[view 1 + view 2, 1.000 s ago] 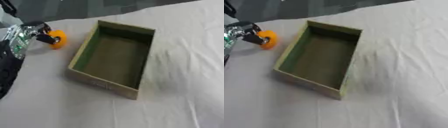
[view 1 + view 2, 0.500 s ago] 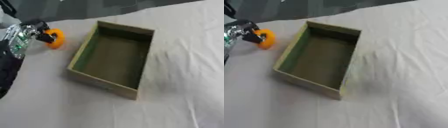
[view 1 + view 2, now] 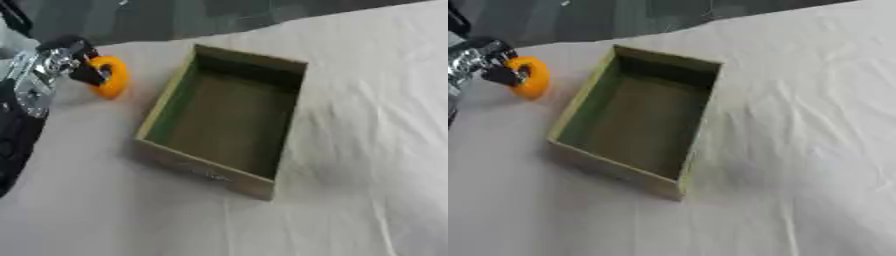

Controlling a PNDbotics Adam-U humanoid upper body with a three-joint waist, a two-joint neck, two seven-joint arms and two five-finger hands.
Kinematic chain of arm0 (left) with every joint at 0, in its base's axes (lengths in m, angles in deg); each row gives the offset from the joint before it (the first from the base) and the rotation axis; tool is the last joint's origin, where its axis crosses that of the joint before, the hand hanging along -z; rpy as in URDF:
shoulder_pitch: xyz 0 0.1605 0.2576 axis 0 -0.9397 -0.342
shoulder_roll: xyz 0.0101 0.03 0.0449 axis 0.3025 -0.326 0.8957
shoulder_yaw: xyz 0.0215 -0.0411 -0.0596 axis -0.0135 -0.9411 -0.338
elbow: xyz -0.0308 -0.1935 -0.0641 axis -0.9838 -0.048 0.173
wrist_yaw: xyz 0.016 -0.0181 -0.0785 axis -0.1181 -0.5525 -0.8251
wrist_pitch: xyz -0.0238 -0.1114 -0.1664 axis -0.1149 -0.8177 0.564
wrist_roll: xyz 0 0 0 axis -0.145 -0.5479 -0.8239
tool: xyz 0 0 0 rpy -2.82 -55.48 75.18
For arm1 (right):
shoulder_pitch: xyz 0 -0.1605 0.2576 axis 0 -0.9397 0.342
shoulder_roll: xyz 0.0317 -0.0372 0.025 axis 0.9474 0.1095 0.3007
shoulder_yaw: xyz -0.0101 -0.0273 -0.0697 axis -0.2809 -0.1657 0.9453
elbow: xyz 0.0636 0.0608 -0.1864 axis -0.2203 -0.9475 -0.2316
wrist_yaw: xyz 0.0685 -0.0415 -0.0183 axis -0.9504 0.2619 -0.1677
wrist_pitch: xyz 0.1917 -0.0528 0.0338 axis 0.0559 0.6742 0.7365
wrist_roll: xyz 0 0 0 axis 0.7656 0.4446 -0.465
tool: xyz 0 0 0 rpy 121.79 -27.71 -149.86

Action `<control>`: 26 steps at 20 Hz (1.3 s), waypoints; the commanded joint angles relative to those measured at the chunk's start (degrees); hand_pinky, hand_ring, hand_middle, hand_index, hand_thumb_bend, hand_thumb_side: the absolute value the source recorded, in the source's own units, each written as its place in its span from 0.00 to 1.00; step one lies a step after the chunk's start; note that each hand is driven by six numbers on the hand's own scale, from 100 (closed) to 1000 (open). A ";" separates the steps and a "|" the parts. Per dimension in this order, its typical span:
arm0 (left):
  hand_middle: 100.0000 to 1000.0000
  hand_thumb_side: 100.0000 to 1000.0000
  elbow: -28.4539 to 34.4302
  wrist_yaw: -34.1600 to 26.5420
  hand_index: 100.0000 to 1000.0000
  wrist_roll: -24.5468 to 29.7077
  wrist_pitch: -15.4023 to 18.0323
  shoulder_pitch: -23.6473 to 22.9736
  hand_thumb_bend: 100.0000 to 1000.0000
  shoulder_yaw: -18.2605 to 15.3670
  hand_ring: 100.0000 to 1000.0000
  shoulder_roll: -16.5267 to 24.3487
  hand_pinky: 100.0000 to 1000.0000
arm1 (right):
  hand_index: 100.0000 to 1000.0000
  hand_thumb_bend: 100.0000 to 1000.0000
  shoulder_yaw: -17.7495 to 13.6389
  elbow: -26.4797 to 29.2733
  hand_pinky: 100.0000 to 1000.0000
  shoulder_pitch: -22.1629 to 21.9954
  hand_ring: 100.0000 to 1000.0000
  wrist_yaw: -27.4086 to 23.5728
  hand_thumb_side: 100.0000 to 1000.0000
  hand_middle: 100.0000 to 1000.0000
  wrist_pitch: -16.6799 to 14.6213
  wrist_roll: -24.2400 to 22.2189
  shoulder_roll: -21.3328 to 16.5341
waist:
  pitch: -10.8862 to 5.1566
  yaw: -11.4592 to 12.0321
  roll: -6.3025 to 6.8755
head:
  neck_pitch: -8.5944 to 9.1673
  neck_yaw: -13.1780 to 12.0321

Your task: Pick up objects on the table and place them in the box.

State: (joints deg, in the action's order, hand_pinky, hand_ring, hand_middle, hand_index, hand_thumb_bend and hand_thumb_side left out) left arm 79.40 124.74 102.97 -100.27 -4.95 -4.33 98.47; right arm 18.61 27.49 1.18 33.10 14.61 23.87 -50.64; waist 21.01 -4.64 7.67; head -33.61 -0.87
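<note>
box (image 3: 223,122), open-topped, rectangular, olive-tan walls with a greenish inner side and a dull brown floor; stands askew near the middle of the tabletop (image 3: 367,150), its long axis running from the far right toward the near left; nothing visible inside. tabletop, covered with a pale cloth, creased and rippled to the right of the box. orange object (image 3: 111,76), rounded, ring-like in outline, its exact kind not discernible; located at the far left, just beside the box's left wall but apart from it, outside the box, low over the cloth or touching it, which cannot be told. left hand (image 3: 68,59), black and silver, entering from the left edge; its dark fingers curl round the near side of the orange object and pinch it; how far the remaining fingers are spread cannot be told. left arm (image 3: 17,125), black, running down the left margin of the left eye view toward the lower corner. right hand, in neither view. dark background strip beyond the far edge of the cloth, details indistinct.
</note>
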 commanded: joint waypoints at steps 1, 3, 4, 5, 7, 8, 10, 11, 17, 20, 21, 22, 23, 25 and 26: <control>0.64 0.12 1.94 -0.88 0.41 -1.07 -0.25 1.05 0.00 0.22 0.75 1.78 0.72 | 0.87 0.00 -0.84 0.83 0.73 0.27 0.78 -0.51 0.53 0.76 -0.05 0.31 -0.90 | -1.83 0.18 -0.61 | -0.06 0.23; 0.62 0.15 2.58 -1.25 0.37 -1.70 -0.51 1.00 0.00 0.42 0.75 1.97 0.71 | 0.87 0.00 -0.89 0.83 0.73 0.23 0.78 -0.68 0.53 0.76 -0.08 0.38 -0.87 | -2.04 0.30 -0.67 | -0.22 0.39; 0.62 0.16 2.91 -1.31 0.35 -1.99 -0.62 0.98 0.00 0.59 0.74 2.08 0.71 | 0.87 0.00 -0.90 0.83 0.73 0.20 0.78 -0.75 0.53 0.76 -0.10 0.39 -0.86 | -2.16 0.38 -0.72 | -0.32 0.46; 0.61 0.17 3.33 -1.53 0.34 -2.21 -0.62 0.98 0.00 0.68 0.74 2.16 0.70 | 0.87 0.00 -0.93 0.83 0.73 0.13 0.78 -0.81 0.53 0.76 -0.11 0.40 -0.84 | -2.31 0.46 -0.79 | -0.44 0.55; 0.59 0.19 4.16 -1.85 0.31 -2.66 -0.70 0.96 0.00 0.94 0.73 2.44 0.69 | 0.87 0.00 -0.99 0.83 0.73 0.01 0.78 -0.94 0.53 0.76 -0.14 0.46 -0.83 | -2.60 0.63 -0.89 | -0.66 0.68; 0.58 0.21 4.55 -1.95 0.29 -2.84 -0.75 0.96 0.00 1.09 0.73 2.53 0.69 | 0.87 0.00 -1.01 0.83 0.73 -0.01 0.78 -1.02 0.53 0.76 -0.17 0.48 -0.83 | -2.75 0.72 -0.95 | -0.77 0.72; 0.57 0.22 5.51 -2.16 0.27 -3.21 -0.74 0.92 0.00 1.40 0.72 2.70 0.68 | 0.87 0.00 -1.01 0.83 0.73 -0.05 0.78 -1.18 0.53 0.76 -0.22 0.49 -0.81 | -3.05 0.89 -1.07 | -1.00 0.82; 0.56 0.23 6.07 -2.40 0.27 -3.37 -0.69 0.88 0.00 1.54 0.72 2.78 0.68 | 0.87 0.00 -1.02 0.83 0.73 -0.07 0.78 -1.27 0.53 0.76 -0.23 0.50 -0.80 | -3.20 0.96 -1.13 | -1.08 0.88; 0.55 0.25 11.60 -4.96 0.25 -3.55 -0.17 0.72 0.00 3.02 0.71 3.41 0.67 | 0.87 0.00 -1.14 0.83 0.73 -0.17 0.78 -1.74 0.53 0.76 -0.33 0.63 -0.80 | -4.16 1.35 -1.45 | -1.64 1.41; 0.55 0.25 16.56 -6.27 0.25 -2.87 0.19 0.63 0.00 4.52 0.71 3.82 0.67 | 0.87 0.00 -1.14 0.83 0.73 -0.23 0.78 -2.01 0.53 0.76 -0.34 0.67 -0.81 | -4.73 1.60 -1.57 | -2.00 1.68; 0.55 0.25 18.31 -6.73 0.25 -2.44 0.28 0.59 0.00 5.06 0.71 3.93 0.67 | 0.87 0.00 -1.13 0.83 0.73 -0.24 0.78 -2.12 0.53 0.76 -0.33 0.68 -0.81 | -4.93 1.69 -1.61 | -2.11 1.76; 0.55 0.25 20.05 -7.04 0.25 -1.95 0.36 0.55 0.00 5.73 0.71 4.08 0.67 | 0.87 0.00 -1.12 0.83 0.73 -0.24 0.78 -2.24 0.53 0.76 -0.30 0.68 -0.81 | -5.15 1.77 -1.64 | -2.24 1.83; 0.55 0.25 21.76 -7.25 0.25 -1.42 0.43 0.50 0.00 6.41 0.71 4.20 0.67 | 0.87 0.00 -1.09 0.83 0.73 -0.21 0.78 -2.37 0.53 0.76 -0.29 0.67 -0.82 | -5.35 1.85 -1.66 | -2.34 1.88; 0.54 0.27 24.94 -7.69 0.24 -0.41 0.38 0.41 0.00 7.52 0.70 4.30 0.67 | 0.87 0.00 -1.03 0.83 0.73 -0.12 0.78 -2.66 0.53 0.76 -0.27 0.61 -0.82 | -5.70 1.96 -1.71 | -2.51 1.94; 0.54 0.27 26.44 -7.92 0.23 -0.10 0.36 0.43 0.00 8.00 0.69 4.27 0.66 | 0.87 0.00 -1.00 0.83 0.73 -0.06 0.78 -2.82 0.53 0.76 -0.29 0.57 -0.81 | -5.90 1.98 -1.74 | -2.59 1.96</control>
State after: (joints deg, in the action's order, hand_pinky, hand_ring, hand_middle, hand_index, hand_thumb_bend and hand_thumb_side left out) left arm 103.09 117.25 102.33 -99.94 -5.41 3.36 100.61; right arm 18.25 27.49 0.50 30.75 14.24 24.36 -50.26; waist 16.51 -2.75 6.52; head -35.73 0.97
